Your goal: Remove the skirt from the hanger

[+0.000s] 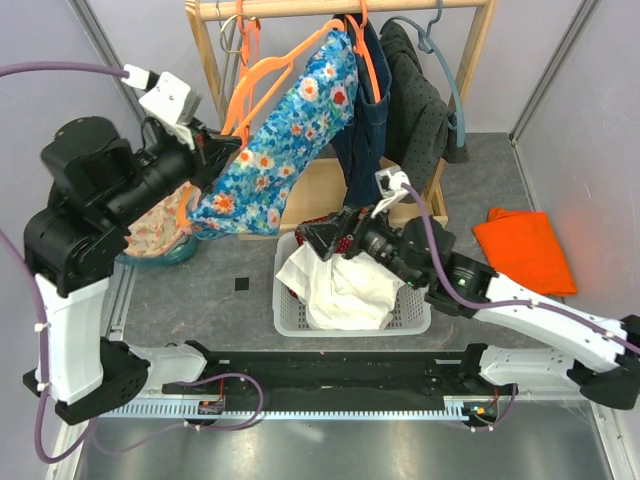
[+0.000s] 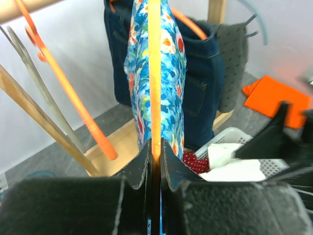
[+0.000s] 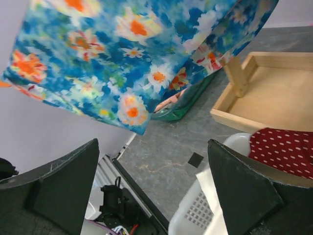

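The blue floral skirt [image 1: 290,140] hangs slanted on an orange hanger [image 1: 265,75] that is held off the wooden rail by my left gripper. My left gripper [image 1: 215,150] is shut on the hanger's middle; in the left wrist view the orange bar [image 2: 155,73] runs up from between the closed fingers [image 2: 155,152], with the skirt [image 2: 171,73] draped behind it. My right gripper [image 1: 320,238] is open and empty above the laundry basket, below the skirt's hem. In the right wrist view the skirt [image 3: 122,54] hangs above the wide-open gripper [image 3: 154,191].
A white laundry basket [image 1: 290,310] holds white and red dotted cloth. Jeans [image 1: 365,120] and a grey dotted garment [image 1: 425,100] hang on the rack [image 1: 330,8]. An orange cloth [image 1: 525,250] lies at the right. A second orange hanger [image 2: 63,83] hangs nearby.
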`<state>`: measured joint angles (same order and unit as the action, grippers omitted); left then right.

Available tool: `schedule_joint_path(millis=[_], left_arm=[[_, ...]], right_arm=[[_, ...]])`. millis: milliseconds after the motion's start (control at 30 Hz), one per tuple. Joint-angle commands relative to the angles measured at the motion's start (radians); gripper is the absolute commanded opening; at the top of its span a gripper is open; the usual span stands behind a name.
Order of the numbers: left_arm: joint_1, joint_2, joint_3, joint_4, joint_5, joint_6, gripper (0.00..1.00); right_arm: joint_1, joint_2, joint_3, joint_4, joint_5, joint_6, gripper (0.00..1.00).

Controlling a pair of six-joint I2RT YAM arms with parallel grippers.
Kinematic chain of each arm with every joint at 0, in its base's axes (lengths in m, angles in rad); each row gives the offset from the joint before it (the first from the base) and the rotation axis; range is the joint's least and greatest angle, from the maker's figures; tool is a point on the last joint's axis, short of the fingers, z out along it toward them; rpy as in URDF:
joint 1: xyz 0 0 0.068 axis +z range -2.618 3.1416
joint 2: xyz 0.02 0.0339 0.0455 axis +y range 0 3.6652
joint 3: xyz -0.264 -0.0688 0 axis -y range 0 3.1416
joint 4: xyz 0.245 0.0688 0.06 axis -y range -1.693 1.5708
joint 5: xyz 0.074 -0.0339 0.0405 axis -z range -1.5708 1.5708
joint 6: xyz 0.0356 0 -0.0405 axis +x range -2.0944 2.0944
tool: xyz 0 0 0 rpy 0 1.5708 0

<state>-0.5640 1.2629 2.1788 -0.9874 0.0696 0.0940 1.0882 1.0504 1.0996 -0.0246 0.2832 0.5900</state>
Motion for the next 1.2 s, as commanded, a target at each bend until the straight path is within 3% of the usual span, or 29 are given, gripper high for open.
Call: schedule_joint_path(millis=[0, 500, 667, 1000, 1167], left_arm=[[0.003, -0.025, 0.024, 0.046, 0.058, -0.043, 0.04], [0.003, -0.056, 0.010, 0.032, 0.108, -0.082, 0.03], [0.003, -0.063, 0.024, 0.024, 0.114, -0.085, 0.03], [0.003, -0.068, 0.024, 0.021, 0.124, -0.085, 0.02], [0.003, -0.068, 0.013, 0.021, 0.136, -0.119, 0.02]], right_arm=[[-0.017, 0.100, 0.026, 0.237, -0.105, 0.037, 0.98], [-0.152, 0.301, 0.051, 0.604, -0.282, 0.180, 0.98], [-0.175, 0.375, 0.066, 0.623, -0.343, 0.214, 0.98], [-0.192, 0.361, 0.020, 0.629, -0.338, 0.215, 0.98], [-0.201, 0.361, 0.026, 0.727, -0.345, 0.229, 0.86]])
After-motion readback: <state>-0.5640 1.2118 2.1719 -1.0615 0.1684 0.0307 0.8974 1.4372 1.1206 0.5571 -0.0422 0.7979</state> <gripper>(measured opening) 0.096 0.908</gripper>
